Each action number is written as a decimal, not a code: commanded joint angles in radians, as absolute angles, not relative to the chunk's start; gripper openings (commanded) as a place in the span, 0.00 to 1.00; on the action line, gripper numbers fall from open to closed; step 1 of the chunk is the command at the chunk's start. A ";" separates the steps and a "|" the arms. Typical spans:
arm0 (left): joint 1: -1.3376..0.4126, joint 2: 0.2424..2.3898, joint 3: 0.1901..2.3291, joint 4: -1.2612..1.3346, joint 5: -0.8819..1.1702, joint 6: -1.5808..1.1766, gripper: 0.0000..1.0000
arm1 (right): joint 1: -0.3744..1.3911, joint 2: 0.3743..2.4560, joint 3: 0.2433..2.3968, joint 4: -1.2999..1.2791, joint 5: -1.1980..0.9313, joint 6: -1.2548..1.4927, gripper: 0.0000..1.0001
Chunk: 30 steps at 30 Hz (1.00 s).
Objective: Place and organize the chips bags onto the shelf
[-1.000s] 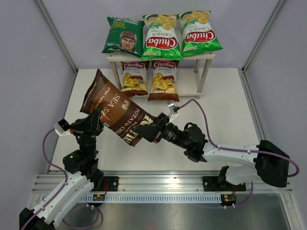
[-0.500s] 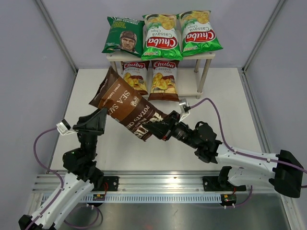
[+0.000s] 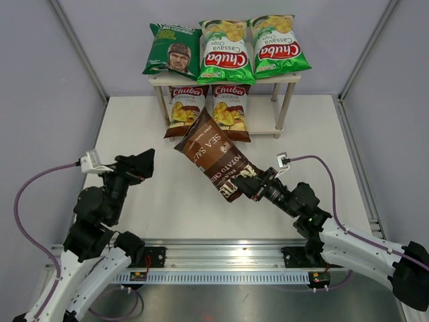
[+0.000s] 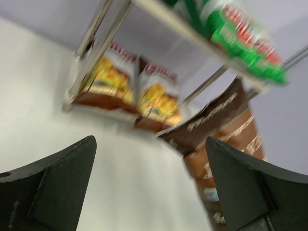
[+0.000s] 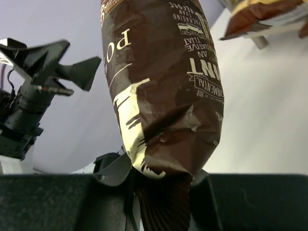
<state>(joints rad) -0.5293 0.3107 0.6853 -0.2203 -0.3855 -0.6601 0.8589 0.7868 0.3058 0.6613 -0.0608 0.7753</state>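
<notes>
My right gripper [image 3: 242,186] is shut on the crimped bottom edge of the dark brown Kettle bag [image 3: 216,153]. The bag hangs tilted over the table, its top pointing at the shelf's [image 3: 265,121] lower board. In the right wrist view the bag [image 5: 163,82] rises straight out of my right gripper [image 5: 161,192]. My left gripper [image 3: 142,164] stands open and holds nothing, well left of the bag. On the top board lie a dark green bag [image 3: 173,50] and two bright green Chuba bags [image 3: 226,50] [image 3: 278,45]. Two brown-and-white Chuba bags [image 3: 188,107] [image 3: 230,111] lean on the lower board.
The right third of the lower board holds no bag. Grey walls close in the white table [image 3: 315,147] on the left, right and back. The metal rail [image 3: 221,258] with both arm bases runs along the near edge.
My left gripper opened, let go of the brown bag's top and moved down. My right gripper carried the bag to the right and closer to the shelf.
</notes>
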 commanded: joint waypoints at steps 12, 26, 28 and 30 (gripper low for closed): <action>-0.534 0.334 0.848 -0.687 -0.266 -0.454 0.99 | 0.559 1.150 0.382 1.049 -0.009 1.114 0.00; -0.534 0.273 0.793 -0.696 -0.198 -0.373 0.99 | 0.292 1.315 0.543 0.977 0.021 1.221 0.00; -0.534 0.261 0.785 -0.693 -0.189 -0.374 0.99 | 0.281 1.344 0.586 0.954 0.047 1.187 0.00; -0.534 0.239 0.781 -0.689 -0.189 -0.374 0.99 | 0.272 1.374 0.616 0.933 0.069 1.163 0.00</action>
